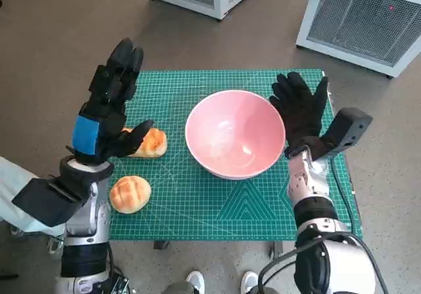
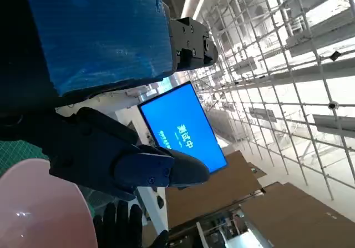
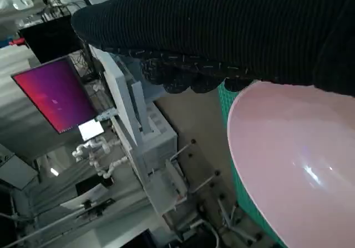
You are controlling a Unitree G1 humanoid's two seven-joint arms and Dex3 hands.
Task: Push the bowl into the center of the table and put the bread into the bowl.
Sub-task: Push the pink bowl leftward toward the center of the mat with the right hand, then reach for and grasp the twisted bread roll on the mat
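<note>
Looking down from my head, I see the pink bowl (image 1: 235, 133) sitting upright on the green cutting mat (image 1: 197, 202), a little right of the mat's middle, smooth and glossy with nothing inside it. Two golden bread rolls lie to its left: one roll (image 1: 150, 143) near the bowl, partly behind my left thumb, and a second roll (image 1: 129, 194) closer to me, well apart from the bowl. My left hand (image 1: 108, 106) is raised above the mat's left side, fingers stretched out and apart, holding nothing. My right hand (image 1: 301, 113) stands just beside the bowl's right rim, gloved fingers spread, nothing in it; whether it touches the rim I cannot tell. White slatted units (image 1: 358, 18) stand on the floor beyond the table, and a pair of shoes (image 1: 220, 282) shows at the near edge.

From my left wrist, the blue tape (image 2: 94, 31) fills the corner, my dark fingers (image 2: 122, 159) reach out free, and the bowl's pink rim (image 2: 44, 209) curves below them. A blue screen (image 2: 183, 128) glows behind.

From my right wrist, the knitted glove (image 3: 233, 31) runs along the edge, right next to the bowl's pale pink inside (image 3: 299, 159). A magenta monitor (image 3: 55, 92) and white equipment (image 3: 138, 148) stand off behind.
</note>
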